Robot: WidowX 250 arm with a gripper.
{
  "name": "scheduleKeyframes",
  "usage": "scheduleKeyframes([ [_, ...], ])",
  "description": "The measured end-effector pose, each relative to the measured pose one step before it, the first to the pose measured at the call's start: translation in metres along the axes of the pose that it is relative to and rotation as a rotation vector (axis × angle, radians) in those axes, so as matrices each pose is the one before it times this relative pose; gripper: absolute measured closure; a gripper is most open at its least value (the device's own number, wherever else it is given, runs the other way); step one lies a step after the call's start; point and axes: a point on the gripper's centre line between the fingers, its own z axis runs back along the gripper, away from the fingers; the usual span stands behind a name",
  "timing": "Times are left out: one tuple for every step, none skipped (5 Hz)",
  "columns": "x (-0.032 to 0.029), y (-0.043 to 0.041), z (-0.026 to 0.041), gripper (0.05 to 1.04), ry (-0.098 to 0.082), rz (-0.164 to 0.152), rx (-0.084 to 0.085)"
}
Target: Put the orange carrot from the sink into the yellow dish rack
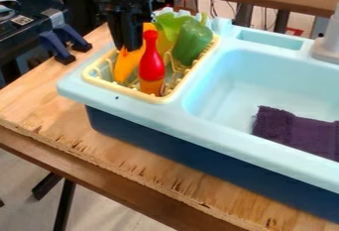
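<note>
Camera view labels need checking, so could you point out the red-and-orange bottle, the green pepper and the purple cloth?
Red-and-orange bottle [151,65]: camera view, on its red body.
Green pepper [190,44]: camera view, on its side.
Purple cloth [296,132]: camera view, near the middle of its visible part.

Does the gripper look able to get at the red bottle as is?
Likely yes: the gripper hangs close beside the bottle, whose top stands clear above the yellow rack. The orange piece beside it may crowd the approach.

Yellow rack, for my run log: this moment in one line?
pincer: by orange item | rack: red-and-orange bottle, green pepper | sink: purple cloth
</note>
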Motion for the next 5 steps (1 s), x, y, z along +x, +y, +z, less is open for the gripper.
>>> scheduleKeyframes([
  [-0.00122,-0.00246,0.00055,0.522,0.0008,-0.0215,-0.0327],
  [0.00157,-0.00378,0.00465,0.25,-0.059,-0.0068,-0.0219],
  [-0.00576,-0.00408,0.01913,0.065,-0.0494,-0.007,0.0252],
  [-0.00604,-0.0154,0.02384,0.072,-0.0453,-0.0248,0.0716],
  [-0.01062,-0.02626,0.02636,0.072,-0.0012,-0.0444,0.0871],
])
